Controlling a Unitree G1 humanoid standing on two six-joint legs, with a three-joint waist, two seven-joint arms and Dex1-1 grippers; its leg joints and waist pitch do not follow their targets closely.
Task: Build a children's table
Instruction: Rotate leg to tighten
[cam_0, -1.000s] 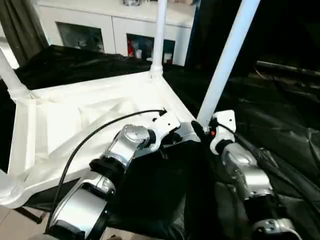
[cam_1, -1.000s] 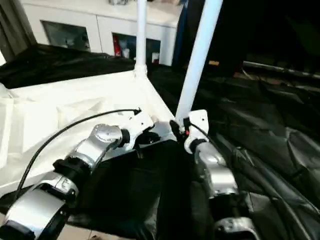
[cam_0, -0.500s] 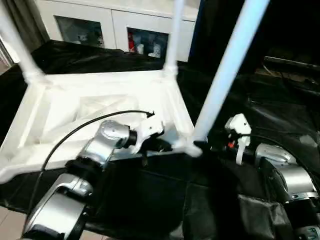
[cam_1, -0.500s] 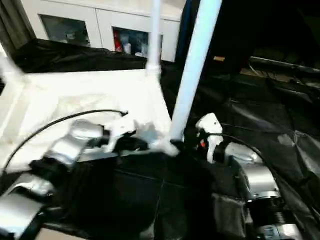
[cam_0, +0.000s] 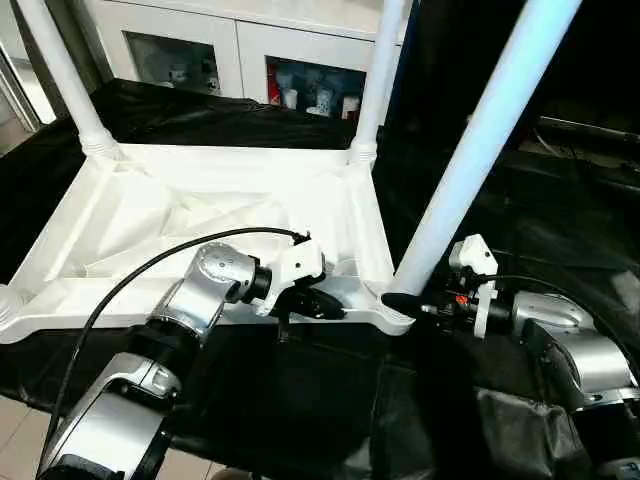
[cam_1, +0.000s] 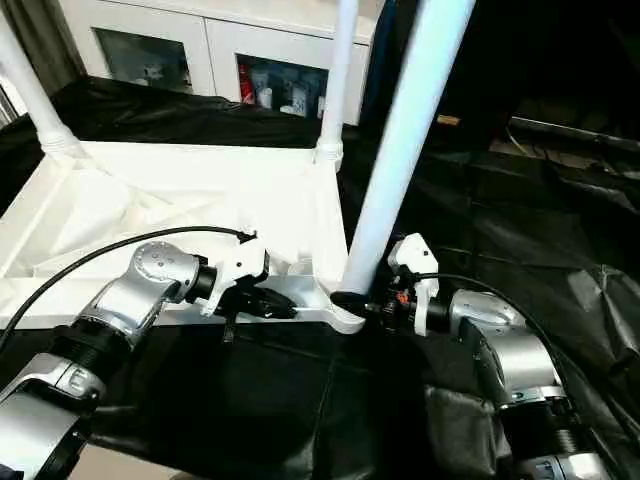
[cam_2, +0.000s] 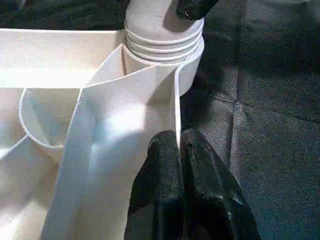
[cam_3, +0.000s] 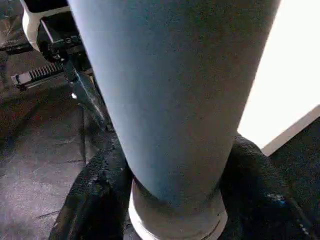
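Both forearms are silver metal cylinders with black ribbed rings at the joints. Each wrist carries a white plastic housing ahead of its black-fingered tool: left tool (cam_0: 318, 304), right tool (cam_0: 405, 303). A black cable loops over the left forearm (the right wrist shows a small red mark).

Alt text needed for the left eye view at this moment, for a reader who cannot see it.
An upside-down white tabletop lies on a black-draped work table with legs standing in its corner sockets. The right gripper clasps the base of the nearest leg, while the left gripper pinches the tabletop's near rim beside that corner. White cabinets stand behind.
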